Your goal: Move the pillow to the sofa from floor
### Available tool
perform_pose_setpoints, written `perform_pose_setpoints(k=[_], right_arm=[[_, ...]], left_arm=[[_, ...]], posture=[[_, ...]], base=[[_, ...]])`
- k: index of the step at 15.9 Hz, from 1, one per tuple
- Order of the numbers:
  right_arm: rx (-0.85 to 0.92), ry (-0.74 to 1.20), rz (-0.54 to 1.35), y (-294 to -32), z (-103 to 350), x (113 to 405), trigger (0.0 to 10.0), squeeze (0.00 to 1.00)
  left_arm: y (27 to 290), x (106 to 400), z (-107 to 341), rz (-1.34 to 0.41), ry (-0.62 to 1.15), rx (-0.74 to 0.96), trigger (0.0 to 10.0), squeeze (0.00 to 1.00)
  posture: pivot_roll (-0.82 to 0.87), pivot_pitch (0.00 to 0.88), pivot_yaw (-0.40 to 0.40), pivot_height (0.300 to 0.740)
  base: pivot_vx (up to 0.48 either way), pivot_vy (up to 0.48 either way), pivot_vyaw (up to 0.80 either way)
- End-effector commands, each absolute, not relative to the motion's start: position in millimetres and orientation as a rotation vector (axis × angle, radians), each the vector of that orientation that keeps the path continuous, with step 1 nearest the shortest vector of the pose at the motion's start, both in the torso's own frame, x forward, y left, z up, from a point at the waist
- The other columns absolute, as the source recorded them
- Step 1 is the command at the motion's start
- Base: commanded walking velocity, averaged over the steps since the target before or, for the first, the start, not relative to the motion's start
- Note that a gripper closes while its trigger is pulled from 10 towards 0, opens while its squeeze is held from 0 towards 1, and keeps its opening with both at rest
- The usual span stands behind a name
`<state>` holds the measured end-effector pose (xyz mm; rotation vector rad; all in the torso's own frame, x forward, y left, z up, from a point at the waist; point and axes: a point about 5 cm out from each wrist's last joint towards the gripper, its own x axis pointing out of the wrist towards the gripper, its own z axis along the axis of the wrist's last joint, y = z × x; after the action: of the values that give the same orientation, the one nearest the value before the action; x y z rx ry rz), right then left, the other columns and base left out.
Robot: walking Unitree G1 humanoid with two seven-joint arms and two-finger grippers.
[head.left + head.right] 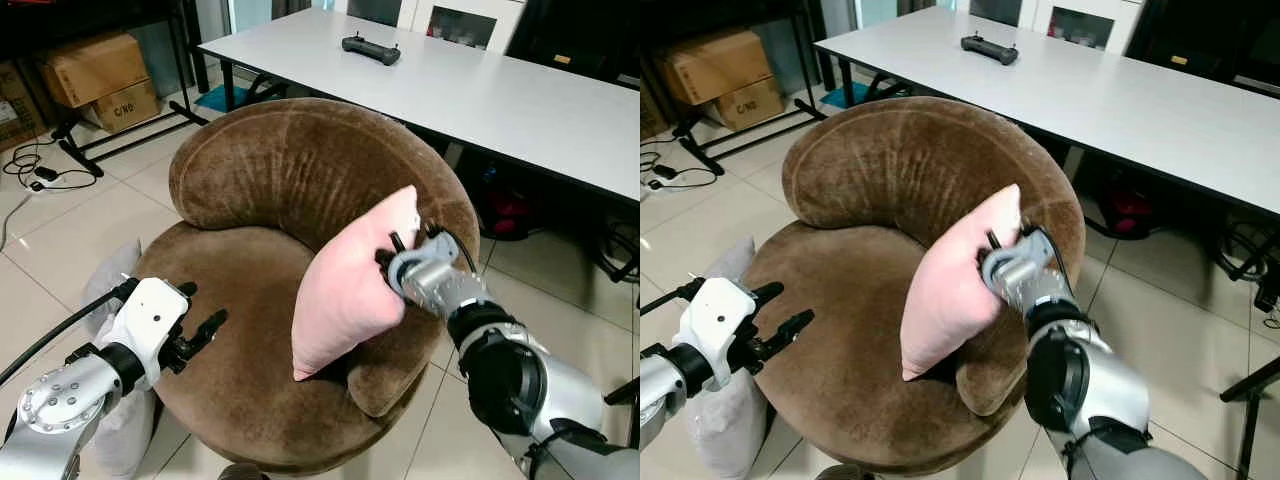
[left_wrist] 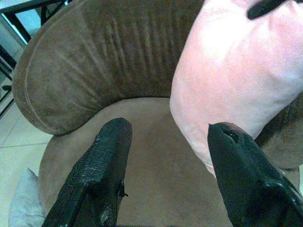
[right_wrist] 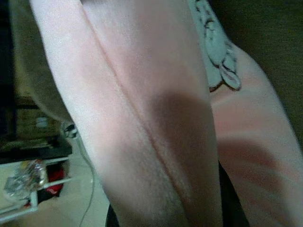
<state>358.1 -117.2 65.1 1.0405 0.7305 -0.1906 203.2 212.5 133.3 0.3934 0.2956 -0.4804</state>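
Observation:
A pink pillow (image 1: 350, 290) stands on edge on the seat of a round brown sofa chair (image 1: 270, 170), leaning against its right armrest. My right gripper (image 1: 395, 262) is shut on the pillow's upper right edge, just above the armrest. In the right wrist view the pink pillow (image 3: 142, 118) is pressed up close, its seam running down the middle. My left gripper (image 1: 200, 310) hovers open over the seat's front left rim, empty and apart from the pillow. Its fingers (image 2: 111, 156) point across the seat toward the pillow (image 2: 236, 80).
A pale grey cushion (image 1: 110, 290) lies on the tiled floor against the chair's left side. Behind the chair runs a long white table (image 1: 480, 90) with a black controller (image 1: 371, 47) on it. Cardboard boxes (image 1: 95, 75) and cables (image 1: 40, 175) lie at the far left.

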Motion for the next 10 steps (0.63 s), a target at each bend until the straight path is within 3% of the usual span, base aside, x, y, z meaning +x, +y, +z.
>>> perform_pose_setpoints(k=[1,2,5,10], right_arm=[[1.025,0.724,-0.242,-127.0,61.3,356.6,10.0,0.51],[1.033,0.709,-0.245,-128.4,63.5,358.3,10.0,1.00],[0.930,0.635,-0.275,-141.9,71.0,364.3,10.0,1.00],[0.982,0.499,-0.203,-169.7,93.9,376.0,10.0,1.00]], left_arm=[[209.5,204.3,136.4,-0.489,0.279,0.414,10.0,0.00],[210.1,205.2,137.1,-0.486,0.276,0.414,10.0,0.00],[210.0,206.9,138.1,-0.483,0.271,0.416,10.0,0.00],[205.6,207.1,137.5,-0.496,0.266,0.408,10.0,0.00]], posture=[[0.19,0.000,-0.050,0.740],[0.19,0.000,-0.050,0.740],[0.19,0.000,-0.050,0.740],[0.19,0.000,-0.047,0.740]], base=[[0.000,0.000,0.00],[0.000,0.000,0.00],[0.000,0.000,0.00],[0.000,0.000,0.00]])
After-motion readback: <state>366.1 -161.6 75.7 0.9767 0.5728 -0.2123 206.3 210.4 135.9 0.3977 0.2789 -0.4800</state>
